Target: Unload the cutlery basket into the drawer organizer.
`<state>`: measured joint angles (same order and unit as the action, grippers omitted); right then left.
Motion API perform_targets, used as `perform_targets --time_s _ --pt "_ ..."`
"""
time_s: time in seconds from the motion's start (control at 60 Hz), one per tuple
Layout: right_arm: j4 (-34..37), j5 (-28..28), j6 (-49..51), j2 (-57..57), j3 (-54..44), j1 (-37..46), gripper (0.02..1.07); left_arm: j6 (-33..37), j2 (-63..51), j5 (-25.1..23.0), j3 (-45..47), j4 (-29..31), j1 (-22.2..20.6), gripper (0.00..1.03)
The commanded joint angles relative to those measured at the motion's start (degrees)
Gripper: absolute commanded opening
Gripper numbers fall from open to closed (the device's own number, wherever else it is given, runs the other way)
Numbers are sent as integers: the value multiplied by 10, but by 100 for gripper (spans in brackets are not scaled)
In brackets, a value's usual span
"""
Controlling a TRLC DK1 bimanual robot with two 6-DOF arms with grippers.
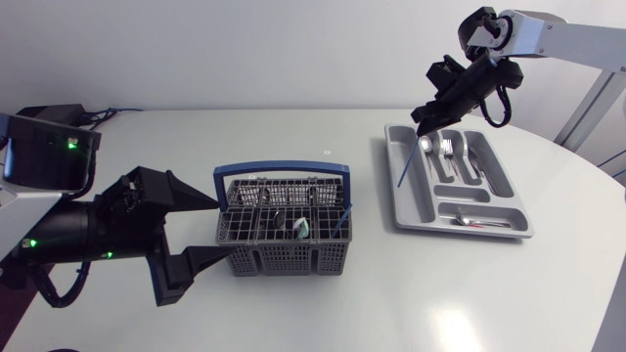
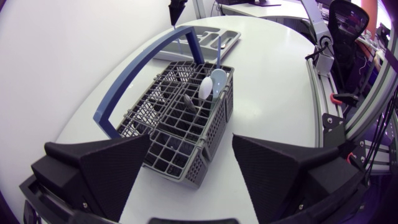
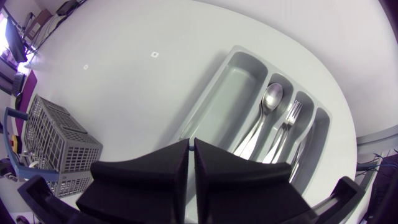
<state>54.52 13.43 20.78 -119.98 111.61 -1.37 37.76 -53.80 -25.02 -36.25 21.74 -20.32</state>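
While left gripper (image 1: pixel 223 228) gapes wide at near end of basket (image 1: pixel 284 258), right gripper (image 1: pixel 423 122) hangs clenched above far edge of organizer (image 1: pixel 522 221); basket, organizer well apart on table (image 1: pixel 293 132).

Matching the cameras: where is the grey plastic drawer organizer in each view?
Head view: grey plastic drawer organizer, table's right side, right gripper above its corner.
Left wrist view: far beyond the blue-handled grey mesh cutlery basket, organizer.
Right wrist view: just ahead of the right gripper, organizer.
Shared landmark: that cutlery basket.
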Motion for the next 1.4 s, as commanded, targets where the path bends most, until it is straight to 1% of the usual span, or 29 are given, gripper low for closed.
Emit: perform_targets --time_s 0.0,0.167,0.267,0.433,0.567,0.7,0.933,1.217,1.383 --pt "31 -5 -13 -40 9 8 8 15 -10 1 15 -9 6 98" --pt "41 -2 -12 -19 1 9 8 21 -17 0 14 -9 13 98" --pt "74 0 -6 -3 1 9 8 22 -18 -2 12 -9 15 98" --pt "157 5 7 4 10 8 8 27 -22 -3 14 -10 15 98" --pt "195 5 17 8 22 13 8 28 -22 -4 16 -10 16 98" --pt "207 5 20 30 22 14 8 28 -21 -4 16 -10 16 98" --pt "256 -11 39 42 36 9 8 28 -12 -4 19 -6 16 98" --pt "264 -38 76 89 -19 9 8 28 -10 -5 21 -6 18 98" --pt "270 -57 90 96 -40 0 8 29 -10 -5 21 -6 16 98"
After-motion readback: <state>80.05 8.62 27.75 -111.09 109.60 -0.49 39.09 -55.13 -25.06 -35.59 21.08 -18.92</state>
